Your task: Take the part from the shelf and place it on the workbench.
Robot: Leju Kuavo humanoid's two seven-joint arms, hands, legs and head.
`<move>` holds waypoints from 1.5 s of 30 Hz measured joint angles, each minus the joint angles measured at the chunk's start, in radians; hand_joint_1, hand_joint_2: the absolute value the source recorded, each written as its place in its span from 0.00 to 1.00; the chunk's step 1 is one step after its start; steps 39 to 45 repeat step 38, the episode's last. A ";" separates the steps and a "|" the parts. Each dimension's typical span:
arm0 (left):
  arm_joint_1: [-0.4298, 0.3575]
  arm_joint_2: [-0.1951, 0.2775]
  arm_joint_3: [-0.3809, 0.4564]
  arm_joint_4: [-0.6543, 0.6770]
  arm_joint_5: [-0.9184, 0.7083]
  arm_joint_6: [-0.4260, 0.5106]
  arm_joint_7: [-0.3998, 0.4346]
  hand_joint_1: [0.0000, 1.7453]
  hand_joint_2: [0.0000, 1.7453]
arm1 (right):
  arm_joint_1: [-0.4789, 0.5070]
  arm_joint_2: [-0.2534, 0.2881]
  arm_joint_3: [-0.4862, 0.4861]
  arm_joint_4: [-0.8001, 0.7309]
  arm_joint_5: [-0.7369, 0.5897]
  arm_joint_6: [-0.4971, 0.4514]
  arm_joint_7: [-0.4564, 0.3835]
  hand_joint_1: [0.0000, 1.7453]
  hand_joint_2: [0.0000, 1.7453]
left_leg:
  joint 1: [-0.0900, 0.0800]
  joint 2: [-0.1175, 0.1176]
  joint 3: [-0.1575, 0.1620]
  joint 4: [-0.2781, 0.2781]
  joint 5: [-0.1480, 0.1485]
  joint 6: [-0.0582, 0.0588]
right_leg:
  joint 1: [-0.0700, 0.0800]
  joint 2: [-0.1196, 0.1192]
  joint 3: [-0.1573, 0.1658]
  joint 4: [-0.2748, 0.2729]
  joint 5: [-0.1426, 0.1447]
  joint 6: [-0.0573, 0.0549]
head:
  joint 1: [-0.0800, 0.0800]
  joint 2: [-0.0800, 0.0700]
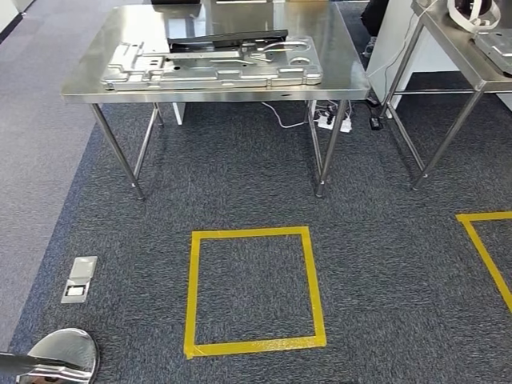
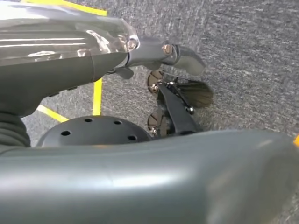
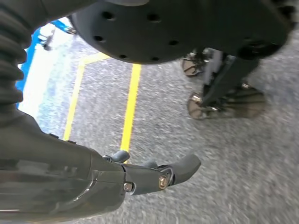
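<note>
A large stamped silver metal part (image 1: 211, 68) lies flat on the steel workbench (image 1: 90, 80) straight ahead, with a dark flat bar (image 1: 226, 38) resting across its far side. Both arms hang at my sides above the carpet. In the left wrist view my left hand (image 2: 151, 51) has its fingers (image 2: 187, 58) stretched out with nothing in them. My right hand (image 3: 141, 177) likewise reaches out straight and empty, its fingers (image 3: 183, 165) over the grey carpet. A shiny rounded base of a stand shows at the lower left of the head view.
A yellow tape square (image 1: 193, 288) marks the carpet in front of the workbench, and another tape corner (image 1: 486, 252) lies to the right. A second steel table (image 1: 458, 48) with a white ring (image 1: 474, 14) stands at the far right. Cables and a power strip (image 1: 335, 122) lie under the workbench. A floor socket (image 1: 78, 278) sits at the left.
</note>
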 joint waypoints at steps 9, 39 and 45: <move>0.030 0.022 -0.237 -0.014 0.202 0.033 0.036 0.00 0.00 | 0.034 -0.008 0.026 -0.021 -0.049 -0.004 -0.008 0.00 0.00 | 0.005 0.010 -0.021 -0.022 0.022 0.028 | -0.006 0.009 -0.112 0.270 -0.150 0.038 | 0.001 0.000; 0.142 0.118 -1.060 -0.116 0.841 0.133 0.155 0.00 0.00 | 0.148 -0.021 0.184 -0.114 -0.196 -0.021 -0.038 0.00 0.00 | 0.001 0.007 -0.032 -0.004 0.019 -0.005 | -0.006 0.007 0.027 0.005 -0.033 0.019 | 0.000 0.000; 0.142 0.118 -1.060 -0.116 0.841 0.133 0.155 0.00 0.00 | 0.148 -0.021 0.184 -0.114 -0.196 -0.021 -0.038 0.00 0.00 | 0.001 0.007 -0.032 -0.004 0.019 -0.005 | -0.006 0.007 0.027 0.005 -0.033 0.019 | 0.000 0.000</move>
